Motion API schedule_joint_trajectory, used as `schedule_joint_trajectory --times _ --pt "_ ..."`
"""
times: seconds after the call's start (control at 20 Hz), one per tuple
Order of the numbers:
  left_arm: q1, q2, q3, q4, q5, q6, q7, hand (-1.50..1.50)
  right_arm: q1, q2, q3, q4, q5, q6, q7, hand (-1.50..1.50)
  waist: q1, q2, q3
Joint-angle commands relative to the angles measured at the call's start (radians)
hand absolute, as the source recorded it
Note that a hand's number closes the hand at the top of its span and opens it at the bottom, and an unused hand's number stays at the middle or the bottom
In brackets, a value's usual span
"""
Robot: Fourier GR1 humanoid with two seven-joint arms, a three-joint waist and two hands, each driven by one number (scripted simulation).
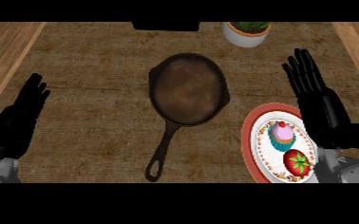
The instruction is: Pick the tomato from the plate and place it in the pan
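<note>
1. The pan [188, 89], dark and round, lies in the middle of the brown bench [91, 76]; its long handle runs from the bowl toward the near edge and ends in a loop. Nothing lies inside the pan.
2. The plate [254, 123], white with a red rim, lies right of the pan and nearer than its bowl, just beside it but not touching.
3. The tomato [298, 163], red with a green stem, sits on the plate's near part, well clear of the pan.
4. A cupcake [282, 135], pink-topped in a blue cup, stands on the same plate, on the tomato's far side, toward the pan's level.
5. The right robot hand [317, 102] shows right of the pan, beside the plate's right rim, fingers straight, holding nothing.
6. The left robot hand [21, 116] rests well left of the pan at the view's edge, fingers straight, holding nothing.
7. A white pot with a green plant [247, 32] stands beyond the pan, to its right.
8. A black object [166, 26] sits at the bench's far edge, beyond the pan.
</note>
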Motion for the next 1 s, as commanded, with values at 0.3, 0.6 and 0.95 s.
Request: schedule_joint_trajectory --times 0.3,0.6,0.95 --pt "0.034 0.034 0.021 0.152 -0.098 0.014 0.036 0.00 -0.021 0.123 -0.316 -0.078 -0.170 -0.082 -0.216 -1.50 -0.165 -0.063 0.051" --pt "0.007 0.031 -0.003 0.204 -0.140 0.030 0.075 0.00 0.308 0.124 -0.311 0.040 0.033 -0.199 -0.304 1.50 -0.113 -0.004 0.010" --pt "-0.052 0.005 -0.015 0.244 -0.185 -0.019 0.063 0.00 0.550 0.023 -0.266 -0.202 0.175 -0.114 -0.306 -1.50 -0.053 -0.003 0.006"
